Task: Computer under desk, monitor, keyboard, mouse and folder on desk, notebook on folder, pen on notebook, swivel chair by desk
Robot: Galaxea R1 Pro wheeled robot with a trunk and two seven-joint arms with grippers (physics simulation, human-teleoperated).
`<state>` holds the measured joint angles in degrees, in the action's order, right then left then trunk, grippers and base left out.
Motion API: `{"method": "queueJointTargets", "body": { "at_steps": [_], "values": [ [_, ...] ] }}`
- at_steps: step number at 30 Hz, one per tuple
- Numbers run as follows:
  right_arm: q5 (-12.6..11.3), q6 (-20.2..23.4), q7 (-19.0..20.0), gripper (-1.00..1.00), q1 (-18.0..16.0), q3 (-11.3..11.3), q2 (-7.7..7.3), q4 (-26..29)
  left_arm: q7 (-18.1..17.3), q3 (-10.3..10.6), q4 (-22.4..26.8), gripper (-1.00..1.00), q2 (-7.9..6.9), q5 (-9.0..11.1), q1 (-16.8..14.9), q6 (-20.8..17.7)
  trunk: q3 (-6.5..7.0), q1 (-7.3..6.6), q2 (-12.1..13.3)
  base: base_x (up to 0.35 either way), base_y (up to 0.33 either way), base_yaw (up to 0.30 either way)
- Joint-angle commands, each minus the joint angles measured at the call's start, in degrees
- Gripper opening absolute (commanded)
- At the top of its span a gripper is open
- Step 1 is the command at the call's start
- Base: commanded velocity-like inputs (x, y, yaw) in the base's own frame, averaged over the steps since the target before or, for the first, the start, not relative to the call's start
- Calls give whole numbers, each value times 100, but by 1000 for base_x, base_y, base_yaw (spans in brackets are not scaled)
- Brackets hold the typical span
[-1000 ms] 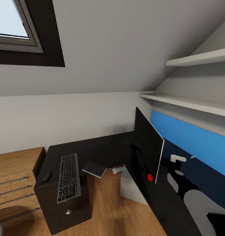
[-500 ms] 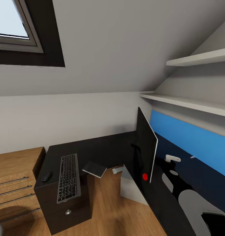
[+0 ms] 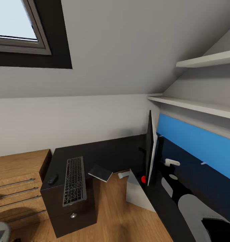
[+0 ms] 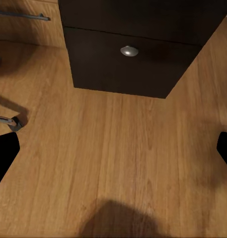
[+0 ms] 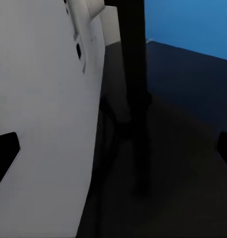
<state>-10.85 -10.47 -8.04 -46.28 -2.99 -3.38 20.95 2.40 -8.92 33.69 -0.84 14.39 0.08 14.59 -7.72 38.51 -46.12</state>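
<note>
The monitor [image 3: 150, 156] stands on the long wing of the desk [image 3: 104, 153], in front of the blue wall panel [image 3: 195, 143]. From the head view it is seen almost edge-on, so its long axis points away from the robot and toward the wall, not along the wall. Its red dot sits low at the nearer corner.

The right tool [image 5: 113, 153] is the one close to it. In the right wrist view the fingers are wide apart and nothing is clamped between them. The white back of the monitor lies just beside one finger; I cannot tell if it touches. The black stand [image 5: 135, 99] rises ahead, about between the two fingers. I judge that the step in hand is to set the monitor straight, and that the coming move depends on this: the screen is to one side of the tool, and a push there would swing it around the stand.

The left tool [image 4: 113, 153] is also spread apart and holds nothing. It hangs over the wooden floor [image 4: 118, 148], facing the black drawer unit [image 4: 129, 50], well apart from the monitor.

On the short wing the keyboard [image 3: 74, 181] lies with the mouse [image 3: 52, 179] just beside it, and the notebook [image 3: 100, 173] rests at the desk's inner edge. The computer [image 3: 138, 196] stands under the desk.
</note>
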Motion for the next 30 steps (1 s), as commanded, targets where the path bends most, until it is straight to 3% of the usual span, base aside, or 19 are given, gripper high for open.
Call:
{"method": "queueJointTargets", "body": {
  "at_steps": [1, 7, 16, 30],
  "values": [
    [-58, -25, 4, 100, -4, 18, 2, -3, 15, 13, 6, 100, -2, 37, 1, 9, -7, 1, -6, 0, 0, 246],
    [-56, -25, 4, 100, -4, 18, 4, -3, 15, 13, 6, 100, -1, 37, 1, 9, -7, 1, -6, 0, 0, 251],
    [165, -25, 4, 100, -4, 16, 4, -3, 14, 17, 6, 100, 2, 37, 1, 13, -18, 1, -6, 1, 0, 239],
    [234, -107, 11, 100, -4, 12, -5, -8, 6, 34, 6, 100, 14, 29, 1, 14, -22, 1, -6, 104, 0, 20]
  ]
}}
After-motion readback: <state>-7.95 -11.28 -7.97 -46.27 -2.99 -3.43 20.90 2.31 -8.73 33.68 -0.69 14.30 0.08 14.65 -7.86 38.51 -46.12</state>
